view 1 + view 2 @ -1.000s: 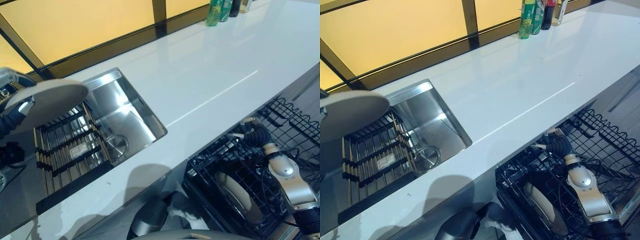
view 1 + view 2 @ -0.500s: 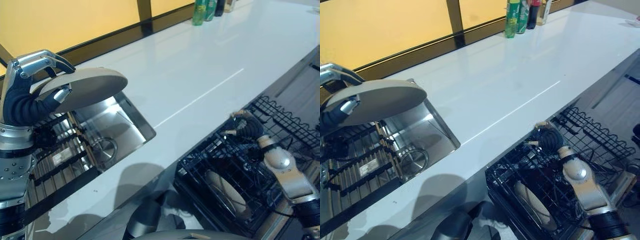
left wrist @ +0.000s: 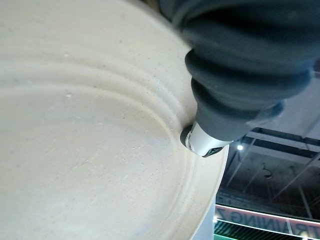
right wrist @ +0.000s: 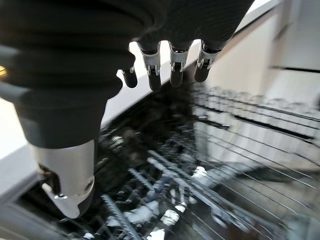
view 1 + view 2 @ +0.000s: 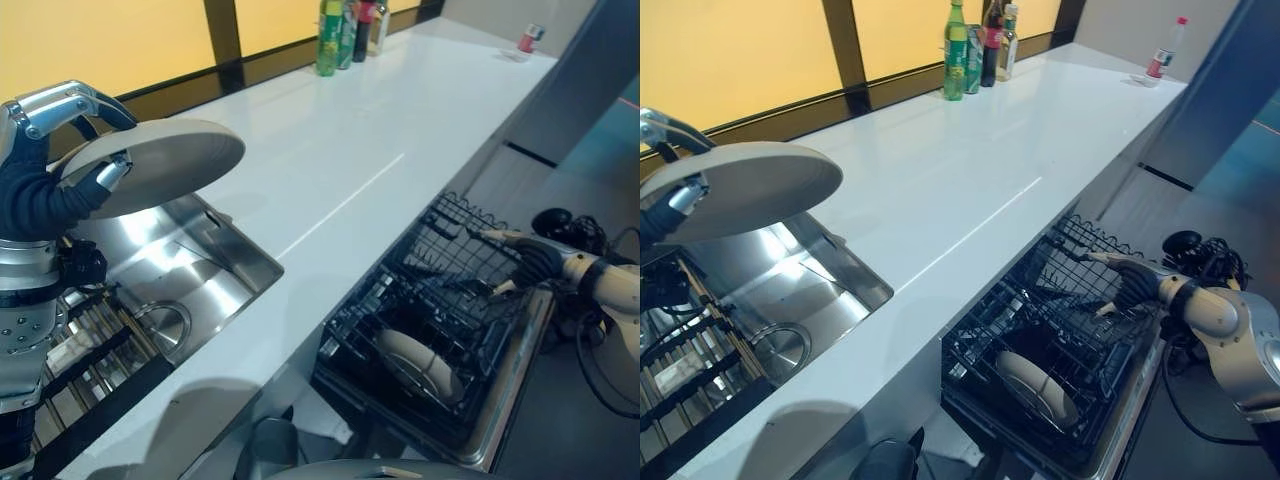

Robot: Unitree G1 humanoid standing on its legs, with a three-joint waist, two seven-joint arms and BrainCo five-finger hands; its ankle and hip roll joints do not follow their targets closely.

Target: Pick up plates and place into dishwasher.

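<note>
The left hand (image 5: 45,185) holds a round, beige ceramic plate (image 5: 160,165) by its rim, fingers curled over the upper face and the thumb pressed to the underside (the left wrist view shows the thumb tip (image 3: 205,142) lying on the plate's ringed surface). The plate is lifted, tilted, above the rectangular stainless-steel sink (image 5: 205,270) set near the left end of the long white countertop (image 5: 350,150). A dark slatted drying rack (image 5: 95,350) lies across the sink's left part, and a round drain (image 5: 165,322) shows in the basin floor.

Below the countertop's front edge, the black wire dishwasher rack (image 5: 1060,330) is pulled out. A second beige round plate (image 5: 1038,390) stands tilted on edge among the tines near the rack's front corner. The right hand (image 5: 1130,280) is at the rack's right edge with its fingers extended and loosely spread, holding nothing; whether the fingertips (image 4: 172,75) touch the wire is hard to judge, since the right wrist view is blurred.

At the countertop's far edge, against the amber window panels (image 5: 740,50), stands a cluster of bottles (image 5: 980,45), green, dark and clear. A small red-capped white bottle (image 5: 1165,50) stands alone at the far right corner.
</note>
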